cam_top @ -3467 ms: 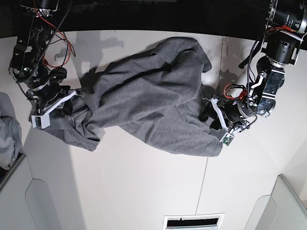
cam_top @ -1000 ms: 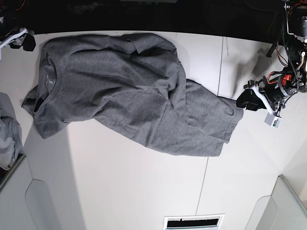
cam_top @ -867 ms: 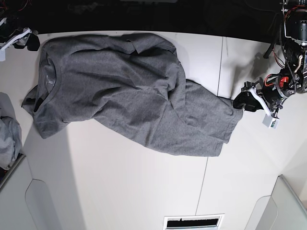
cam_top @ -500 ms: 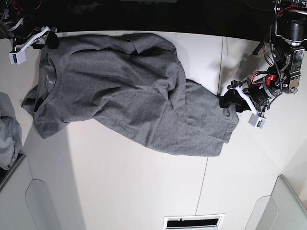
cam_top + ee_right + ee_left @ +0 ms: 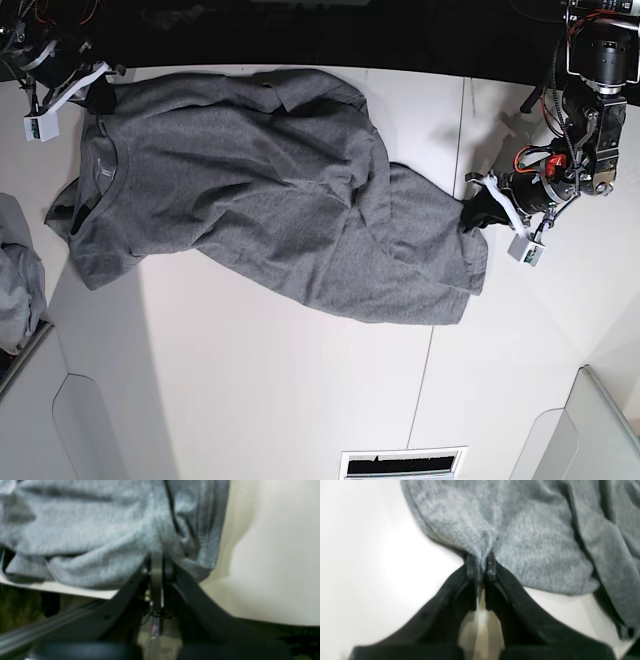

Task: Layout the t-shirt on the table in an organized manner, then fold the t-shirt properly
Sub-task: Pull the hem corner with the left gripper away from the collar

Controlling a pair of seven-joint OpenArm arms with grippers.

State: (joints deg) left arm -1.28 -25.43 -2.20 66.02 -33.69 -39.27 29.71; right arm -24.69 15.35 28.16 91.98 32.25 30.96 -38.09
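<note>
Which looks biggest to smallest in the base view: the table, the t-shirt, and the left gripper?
1. The table
2. The t-shirt
3. The left gripper, clamped on the shirt's edge

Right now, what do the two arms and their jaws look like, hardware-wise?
Both arms are black, with exposed red and black wiring near the wrists. The left gripper and right gripper each have black, curved jaws tapering to narrow flat tips, plus a white bracket ending in a small white block. The left arm's upper housing is a black cylinder.
</note>
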